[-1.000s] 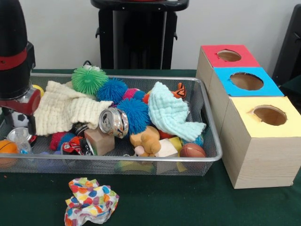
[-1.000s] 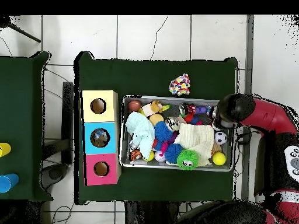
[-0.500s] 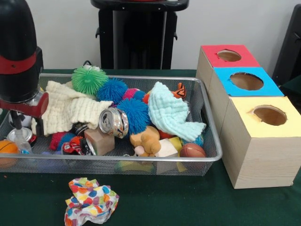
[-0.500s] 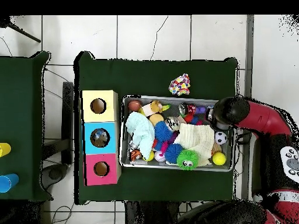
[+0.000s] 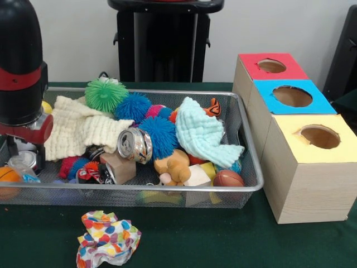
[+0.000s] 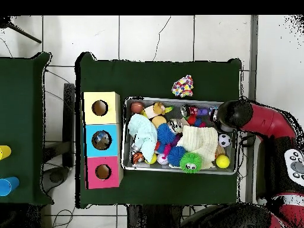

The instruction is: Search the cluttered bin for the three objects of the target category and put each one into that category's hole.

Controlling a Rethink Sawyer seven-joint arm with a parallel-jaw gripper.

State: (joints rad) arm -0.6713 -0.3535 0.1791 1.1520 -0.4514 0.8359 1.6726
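Since the earlier pictures, the arm has shifted a little at the left edge of the front view, and the gripper (image 5: 22,151) is low in the bin (image 5: 245,187). The jaws are spread wide. A clear crinkly plastic piece (image 5: 23,162) sits right by the gripper, at the bin's left end. The bin also holds a cream cloth (image 5: 78,129), a silver can (image 5: 135,145), fuzzy balls (image 5: 106,94) and a pale blue cloth (image 5: 202,134). On the green bench (image 5: 223,240), a dotted cloth (image 5: 107,238) lies at the bottom of the frame. Three wooden boxes (image 5: 309,178) with holes stand at the right.
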